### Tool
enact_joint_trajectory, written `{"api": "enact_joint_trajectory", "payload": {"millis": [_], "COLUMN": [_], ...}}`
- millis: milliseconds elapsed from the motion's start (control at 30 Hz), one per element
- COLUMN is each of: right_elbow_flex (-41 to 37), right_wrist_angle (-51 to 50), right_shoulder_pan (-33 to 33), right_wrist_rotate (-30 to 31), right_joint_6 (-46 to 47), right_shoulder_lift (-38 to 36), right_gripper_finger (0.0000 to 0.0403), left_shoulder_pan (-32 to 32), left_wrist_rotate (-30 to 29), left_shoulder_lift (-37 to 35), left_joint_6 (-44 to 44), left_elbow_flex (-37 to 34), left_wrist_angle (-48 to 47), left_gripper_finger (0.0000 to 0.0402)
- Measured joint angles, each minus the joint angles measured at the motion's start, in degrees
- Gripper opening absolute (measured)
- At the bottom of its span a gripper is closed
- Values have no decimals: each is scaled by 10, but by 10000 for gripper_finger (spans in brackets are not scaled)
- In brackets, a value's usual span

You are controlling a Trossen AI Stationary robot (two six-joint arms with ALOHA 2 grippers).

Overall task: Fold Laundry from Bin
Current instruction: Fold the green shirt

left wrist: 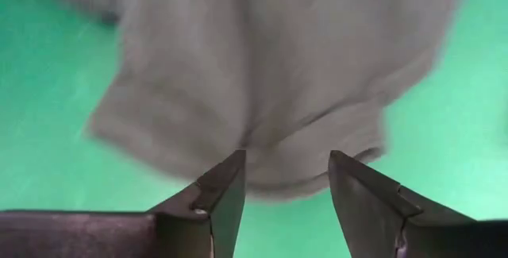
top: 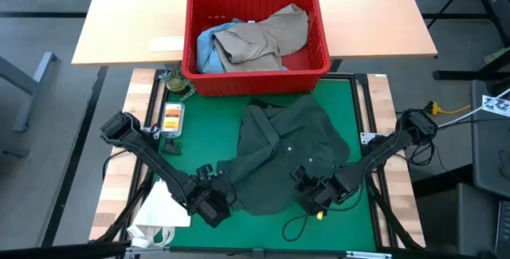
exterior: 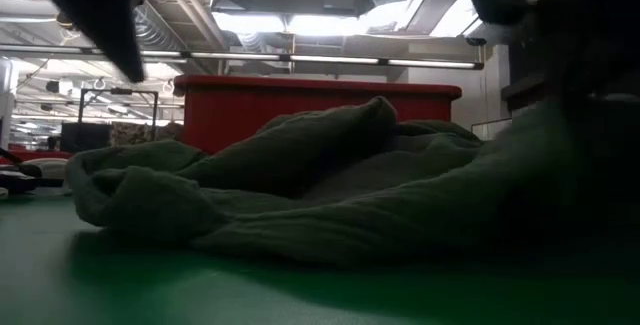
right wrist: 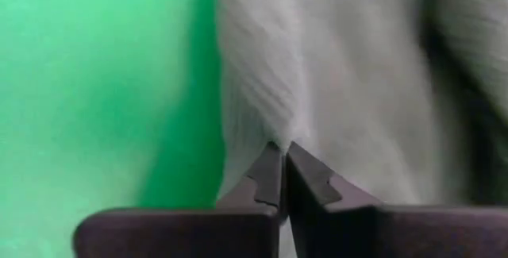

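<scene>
The dark green shirt (top: pixel 283 159) lies crumpled on the green mat (top: pixel 351 100); it also shows in the low view (exterior: pixel 330 185). Behind it the red bin (top: pixel 255 40) holds a khaki garment (top: pixel 267 40) and a light blue one (top: pixel 209 48). My left gripper (left wrist: pixel 286 171) stands open just off the shirt's near left edge (left wrist: pixel 262 186), which shows beyond the gap with nothing between the fingers. My right gripper (right wrist: pixel 284 151) is shut on the shirt at its near right part (top: pixel 312 186). My right gripper pinches a raised ridge of the shirt's cloth (right wrist: pixel 266 123) between its two fingertips. The fingers slant down from the table's near right side. The cloth is drawn up into a narrow fold at the tips; how many layers are held, I cannot tell.
A white paper bag (top: pixel 159 211) lies at the mat's near left corner. Small objects (top: pixel 171 119) sit along the mat's left side. A black cord hangs in a loop from my right arm near the front edge. A wooden table (top: pixel 119 20) bears the bin.
</scene>
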Motion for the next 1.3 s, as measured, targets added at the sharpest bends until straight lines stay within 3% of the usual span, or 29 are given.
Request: {"api": "enact_joint_trajectory", "payload": {"millis": [167,400,567,833,1300], "right_elbow_flex": [45,79,82,82,82], "right_wrist_angle": [-53,-57,-58,-59,-61], "right_shoulder_pan": [-36,-99,-139,-185,-230], "right_wrist_rotate": [44,52,51,31,28], "right_joint_6": [-7,-73,-111,-119,-119], "right_shoulder_lift": [0,0,0,0,0], "right_gripper_finger": [6,9,3,8,9], "left_shoulder_pan": [-9,3,24,41,49], "left_wrist_rotate": [-59,-185,-183,-113,-134], "left_shoulder_lift": [0,33,69,109,118], "left_joint_6": [70,165,184,191,219], "left_elbow_flex": [0,0,0,0,0], "left_wrist_angle": [111,277,315,327,330], "left_gripper_finger": [168,154,149,148,140]}}
